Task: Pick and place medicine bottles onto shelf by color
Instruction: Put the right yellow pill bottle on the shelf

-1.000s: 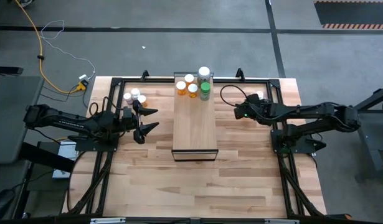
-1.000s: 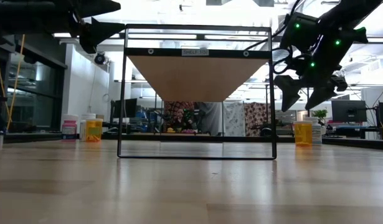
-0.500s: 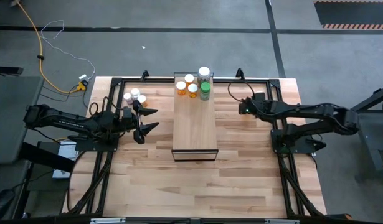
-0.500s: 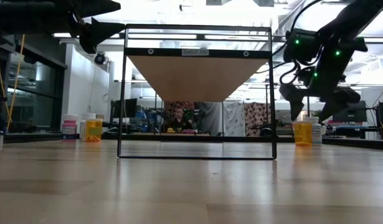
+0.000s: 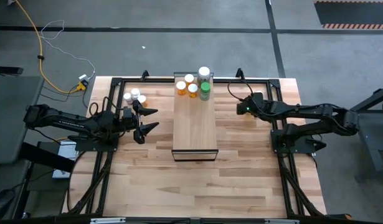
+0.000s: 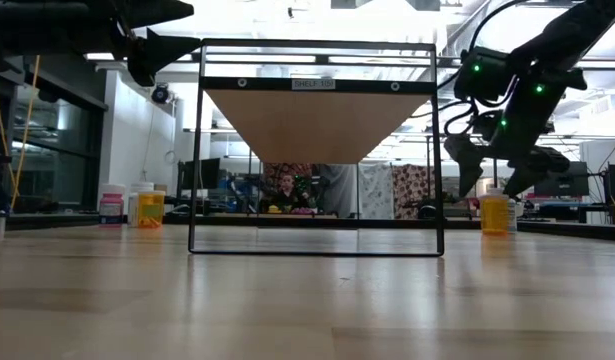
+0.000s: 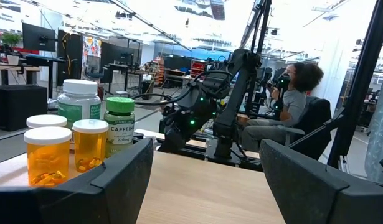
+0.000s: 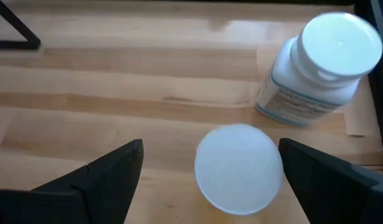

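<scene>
Two bottles stand under the right gripper (image 8: 207, 171), whose fingers are spread wide either side of a white cap (image 8: 239, 167); the orange bottle (image 6: 495, 214) beneath looks light, rigid and smooth, best pinched around its body below the cap.

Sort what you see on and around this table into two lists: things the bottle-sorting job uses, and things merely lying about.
Job:
- shelf
- bottles already on the shelf
- bottles on the table by the left gripper
- two bottles under the open right gripper

Lying about:
- yellow cable on the floor
- seated person behind the table
</scene>
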Action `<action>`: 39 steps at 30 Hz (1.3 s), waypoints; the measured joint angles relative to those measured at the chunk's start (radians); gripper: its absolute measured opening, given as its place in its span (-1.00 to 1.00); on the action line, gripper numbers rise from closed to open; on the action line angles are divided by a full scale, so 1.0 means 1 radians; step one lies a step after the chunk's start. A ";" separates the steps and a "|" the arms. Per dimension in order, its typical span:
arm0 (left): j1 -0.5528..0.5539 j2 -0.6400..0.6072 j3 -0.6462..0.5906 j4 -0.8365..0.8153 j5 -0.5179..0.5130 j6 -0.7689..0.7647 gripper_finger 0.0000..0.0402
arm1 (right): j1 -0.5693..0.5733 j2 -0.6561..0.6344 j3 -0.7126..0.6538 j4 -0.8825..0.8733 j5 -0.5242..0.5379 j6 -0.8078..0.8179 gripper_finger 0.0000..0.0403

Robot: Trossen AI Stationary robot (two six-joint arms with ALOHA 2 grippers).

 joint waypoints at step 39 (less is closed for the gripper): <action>0.000 0.000 0.000 0.000 0.000 0.000 0.42 | 0.000 0.000 0.000 -0.062 0.018 -0.003 0.08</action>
